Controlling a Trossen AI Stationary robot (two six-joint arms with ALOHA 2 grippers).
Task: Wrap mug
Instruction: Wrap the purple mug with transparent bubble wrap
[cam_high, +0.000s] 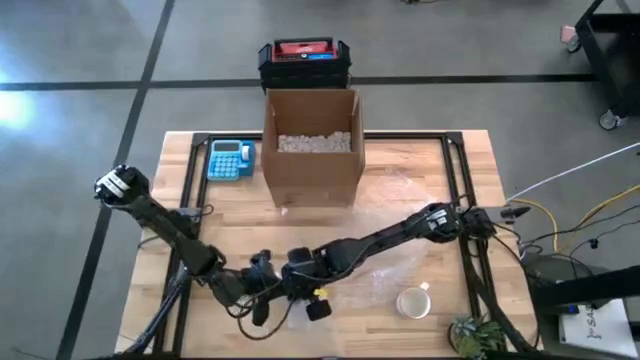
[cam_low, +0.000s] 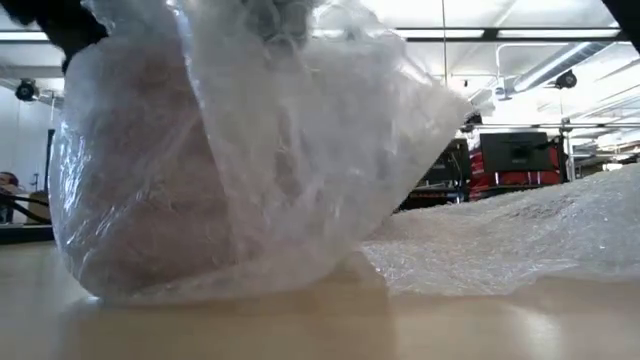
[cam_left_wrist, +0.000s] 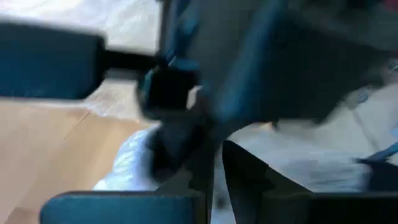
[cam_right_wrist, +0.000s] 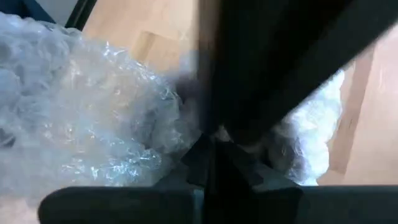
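Item: bubble wrap, being wrapped around a mug on the table. Both grippers, left and right, are meeting at its front-left edge; grip unreadable. Another mug is sitting uncovered, well apart.

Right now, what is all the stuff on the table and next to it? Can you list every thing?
Cardboard box: one, brown, open, far middle of the table, pale packing bits inside.
Calculator: one, blue, left of the box.
Mugs: two, one pale, near edge, right of the grippers; one inside the bubble wrap.
Bubble wrap: one clear sheet, spread on the near middle, one end wrapped around a mug at the grippers.
Plant: one, green, near right corner.
Crate: one, black with a red top, on the floor behind the box.
Table: one, light wood.
Left gripper: one, dark, near middle, at the bunched wrap.
Right gripper: one, dark, right beside it.
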